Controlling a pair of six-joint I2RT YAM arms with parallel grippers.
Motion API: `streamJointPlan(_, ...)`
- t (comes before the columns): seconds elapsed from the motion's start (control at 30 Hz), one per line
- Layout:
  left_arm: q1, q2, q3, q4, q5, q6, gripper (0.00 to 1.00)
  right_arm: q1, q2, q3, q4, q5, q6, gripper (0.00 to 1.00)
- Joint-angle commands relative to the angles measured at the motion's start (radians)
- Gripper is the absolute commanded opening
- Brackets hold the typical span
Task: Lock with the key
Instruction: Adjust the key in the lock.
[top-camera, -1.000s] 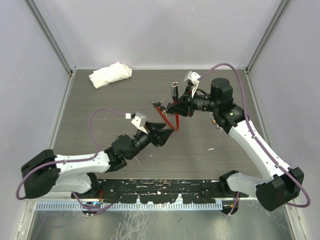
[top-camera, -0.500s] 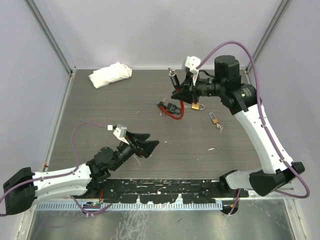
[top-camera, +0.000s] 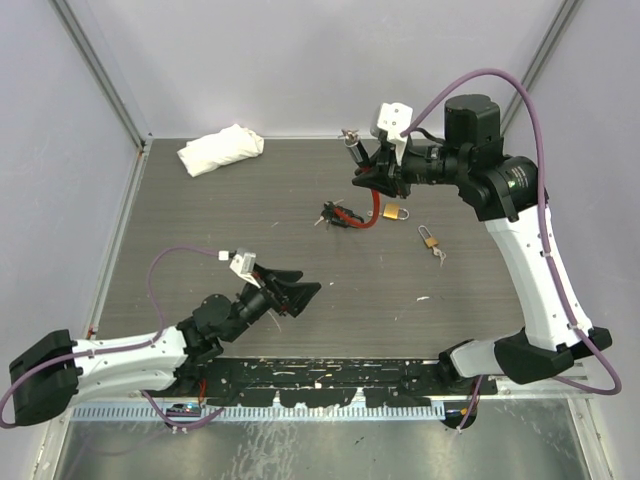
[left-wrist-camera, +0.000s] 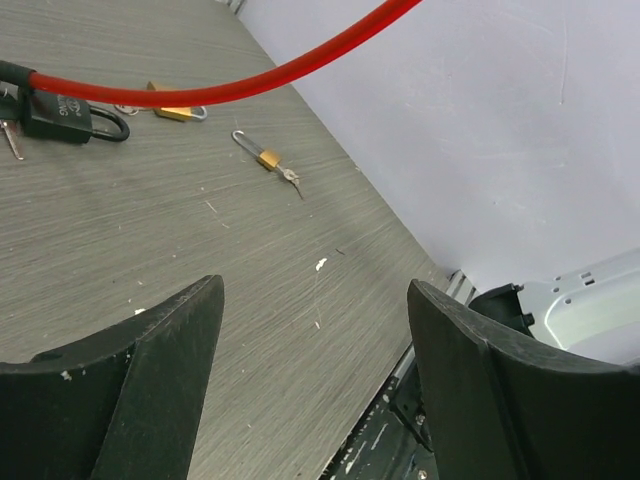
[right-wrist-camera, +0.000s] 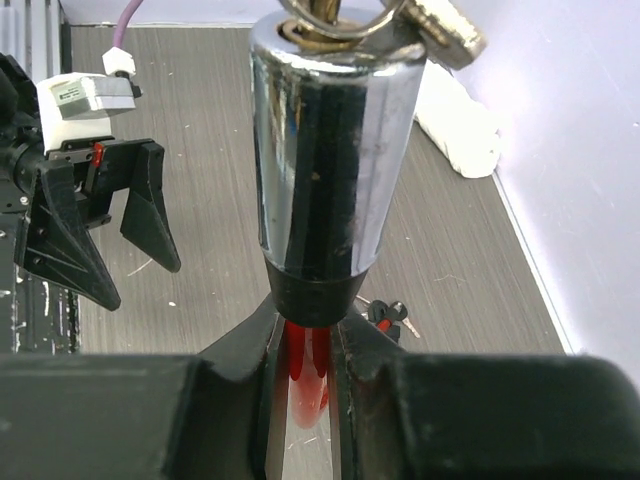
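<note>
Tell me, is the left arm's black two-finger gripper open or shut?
Open: the black left gripper shows its fingers wide apart, only grey table between them.

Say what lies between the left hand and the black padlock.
Between left hand and black padlock, only bare grey wood-grain tabletop with white specks; the left wrist view shows it.

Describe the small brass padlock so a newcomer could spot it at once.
Find the right gripper holding the red cable lock over the far right of the table. Two brass padlocks lie nearby; the small brass padlock is nearer the arm bases, alone. Unlike the fatter brass padlock beside the cable, it has a long thin shackle.
</note>
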Motion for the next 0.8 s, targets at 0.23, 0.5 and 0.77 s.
streamJointPlan(0.23,-0.003,-0.206,-0.021,-0.082,-0.035,0.105,0.93,0.002,-0.130,-0.181,0.033,-0.110,-0.054,0.01)
streamJointPlan(0.5,-0.001,-0.296,-0.014,-0.098,0.039,0.247,0.98,0.001,-0.242,-0.513,0.117,-0.245,-0.114,0.01)
streamJointPlan(0.77,-0.001,-0.270,0.012,-0.088,0.110,0.281,0.98,0.000,-0.294,-0.698,0.134,-0.204,-0.201,0.01)
